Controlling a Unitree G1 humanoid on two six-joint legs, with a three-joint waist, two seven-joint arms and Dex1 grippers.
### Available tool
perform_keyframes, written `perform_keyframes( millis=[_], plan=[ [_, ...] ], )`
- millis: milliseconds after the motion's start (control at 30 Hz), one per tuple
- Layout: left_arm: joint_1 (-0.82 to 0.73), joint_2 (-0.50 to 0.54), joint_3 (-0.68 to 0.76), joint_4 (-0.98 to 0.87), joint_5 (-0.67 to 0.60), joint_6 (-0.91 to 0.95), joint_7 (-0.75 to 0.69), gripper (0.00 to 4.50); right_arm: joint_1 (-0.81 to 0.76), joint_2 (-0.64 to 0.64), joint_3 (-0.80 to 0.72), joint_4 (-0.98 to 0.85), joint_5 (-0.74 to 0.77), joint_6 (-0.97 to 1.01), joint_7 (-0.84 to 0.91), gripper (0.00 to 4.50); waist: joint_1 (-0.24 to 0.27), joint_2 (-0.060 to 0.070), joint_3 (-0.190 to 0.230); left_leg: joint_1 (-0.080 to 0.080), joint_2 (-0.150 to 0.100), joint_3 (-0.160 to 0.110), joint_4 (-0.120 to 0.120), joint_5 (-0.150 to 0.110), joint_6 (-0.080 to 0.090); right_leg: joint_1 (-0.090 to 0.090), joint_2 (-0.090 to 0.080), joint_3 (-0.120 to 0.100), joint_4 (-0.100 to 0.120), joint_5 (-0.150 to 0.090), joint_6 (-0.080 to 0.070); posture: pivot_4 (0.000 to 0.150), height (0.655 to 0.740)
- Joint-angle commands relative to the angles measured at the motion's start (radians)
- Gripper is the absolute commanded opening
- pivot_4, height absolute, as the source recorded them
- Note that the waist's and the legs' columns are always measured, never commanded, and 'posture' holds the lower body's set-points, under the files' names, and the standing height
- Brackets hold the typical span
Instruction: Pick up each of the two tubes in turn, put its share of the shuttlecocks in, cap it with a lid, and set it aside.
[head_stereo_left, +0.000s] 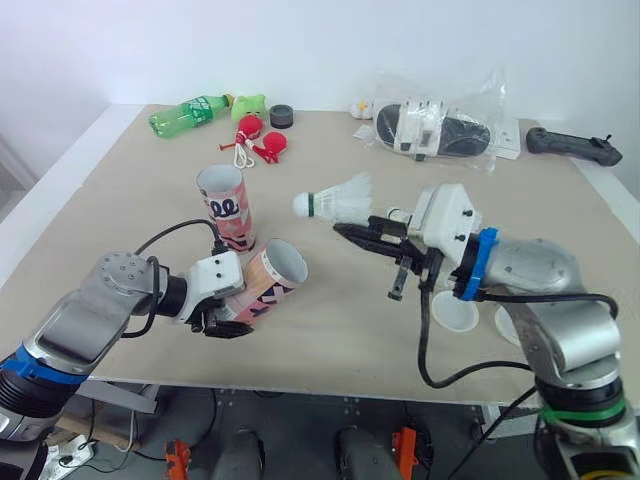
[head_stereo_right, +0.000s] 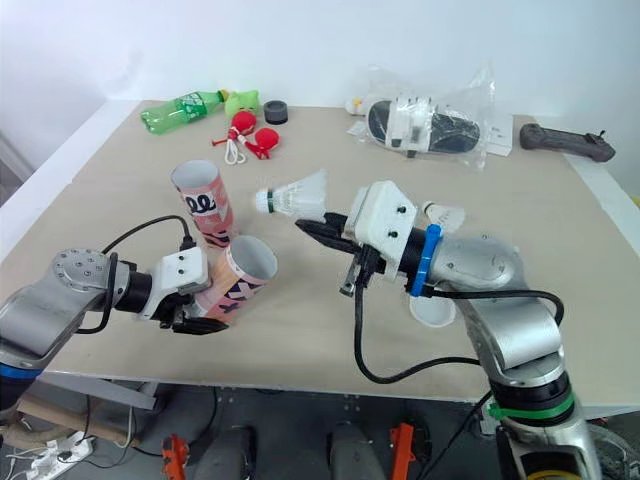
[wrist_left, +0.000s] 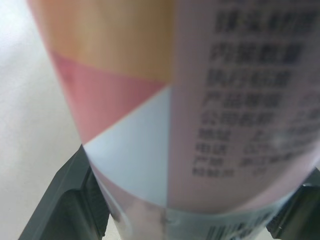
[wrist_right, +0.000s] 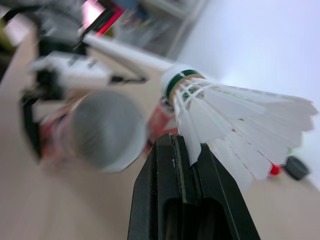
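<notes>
- The left gripper (head_stereo_left: 228, 318) is clenched on the lower end of a patterned tube (head_stereo_left: 272, 278), with one black finger (wrist_left: 70, 200) on each side of the tube.
- This held tube is tilted, with its open mouth raised and turned towards the robot's right. Whether its base touches the desk (head_stereo_left: 330, 330) cannot be told.
- A second tube (head_stereo_left: 226, 206) stands upright on the desk, mouth open, just beside and behind the held one.
- The right gripper (head_stereo_left: 347, 232) is closed on the feather skirt of a shuttlecock (head_stereo_left: 338, 199), its two fingers pinching the feathers.
- The shuttlecock is held in the air with its cork pointing to the robot's left, above and near the mouth of the held tube and outside it.
- Another shuttlecock (head_stereo_right: 445, 214) lies on the desk just behind the right arm.
- A white lid (head_stereo_left: 455, 311) lies flat on the desk under the right arm. A second white lid (head_stereo_left: 507, 325) lies beside it, partly hidden.
- At the far edge are a green bottle (head_stereo_left: 190, 112), a clear plastic bag (head_stereo_left: 440, 122) and a black handle (head_stereo_left: 575, 147), all well apart from the grippers.
</notes>
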Motion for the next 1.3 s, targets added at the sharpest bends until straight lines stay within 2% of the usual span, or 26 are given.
perform_keyframes(
  millis=[33,167,400,500,600,633,667,767,933,1033,1133,1300],
  plan=[
    [0.021,-0.005,-0.042,-0.009,-0.006,0.009,-0.005,3.27,0.002,-0.037,0.024,-0.007,-0.017,-0.043,0.052,0.08,0.0,0.0,0.0,0.0,0.0,0.0,0.0,0.0,0.0,0.0,0.0,0.0,0.0,0.0,0.0,0.15,0.74],
    [0.019,-0.008,-0.042,-0.012,-0.007,0.014,-0.001,3.27,0.005,-0.07,0.108,0.012,-0.111,-0.118,0.085,0.08,-0.001,0.0,0.0,0.0,0.0,0.0,0.0,0.0,0.0,0.0,0.0,0.0,0.0,0.0,0.0,0.15,0.74],
    [0.018,-0.013,-0.044,-0.018,-0.008,0.019,0.004,3.27,-0.032,-0.043,0.179,0.048,-0.195,-0.195,0.091,0.08,-0.001,0.0,0.0,0.0,0.0,0.0,0.001,0.0,0.0,0.0,0.0,0.0,0.0,0.001,0.0,0.15,0.74],
    [0.016,-0.015,-0.045,-0.019,-0.008,0.021,0.005,3.27,-0.049,-0.027,0.188,0.059,-0.202,-0.203,0.096,0.99,0.0,0.0,0.0,0.0,0.0,0.0,0.0,0.0,0.0,0.0,0.0,0.0,0.0,0.001,0.0,0.15,0.74],
    [0.015,-0.017,-0.045,-0.02,-0.009,0.023,0.007,3.27,-0.061,-0.009,0.181,0.065,-0.196,-0.208,0.096,2.16,0.0,0.0,0.0,0.0,0.0,0.0,0.001,0.0,0.0,0.0,0.0,0.0,0.0,0.001,0.0,0.15,0.74],
    [0.015,-0.017,-0.045,-0.02,-0.009,0.023,0.007,3.27,-0.06,-0.005,0.176,0.063,-0.191,-0.205,0.095,2.78,0.0,0.0,0.0,0.0,0.0,0.0,0.001,0.0,0.0,0.0,0.0,0.0,0.0,0.001,0.0,0.15,0.74],
    [0.015,-0.017,-0.045,-0.02,-0.009,0.023,0.008,3.27,-0.059,-0.003,0.172,0.061,-0.188,-0.203,0.095,3.03,0.001,0.0,0.0,0.0,0.0,0.0,0.001,0.0,0.0,0.0,0.0,0.0,0.0,0.001,0.0,0.15,0.74],
    [0.016,-0.019,-0.045,-0.021,-0.01,0.024,0.01,3.27,-0.044,-0.001,0.151,0.046,-0.17,-0.194,0.09,4.44,0.001,0.0,0.0,0.0,0.0,0.0,0.001,0.0,0.0,0.0,0.0,-0.001,0.0,0.001,0.0,0.15,0.74],
    [0.018,-0.023,-0.046,-0.021,-0.01,0.023,0.011,3.27,-0.005,0.01,0.082,-0.012,-0.074,-0.096,0.053,4.48,0.002,0.0,0.0,0.0,0.0,0.0,0.001,0.0,0.0,0.0,0.0,-0.001,0.0,0.001,0.0,0.15,0.74],
    [0.019,-0.022,-0.044,-0.019,-0.009,0.021,0.01,3.27,0.047,0.031,-0.087,-0.028,0.05,0.071,-0.048,4.48,0.005,0.0,0.0,0.0,0.0,0.0,0.001,0.0,0.0,0.001,0.0,-0.001,0.0,0.001,0.0,0.15,0.74],
    [0.023,-0.018,-0.042,-0.014,-0.009,0.013,0.006,3.27,0.125,0.056,-0.213,-0.018,0.048,0.121,-0.168,4.48,0.008,0.0,0.0,0.0,-0.001,0.0,0.002,0.0,0.0,0.001,-0.001,-0.001,0.0,0.001,0.0,0.15,0.74],
    [0.015,-0.03,-0.057,-0.001,-0.006,0.004,0.002,3.27,0.316,0.149,-0.305,-0.03,-0.089,0.036,-0.388,4.48,0.008,0.001,-0.001,0.0,0.0,0.0,-0.001,0.0,0.0,0.0,0.0,-0.001,0.0,0.0,0.0,0.15,0.74]
  ],
)
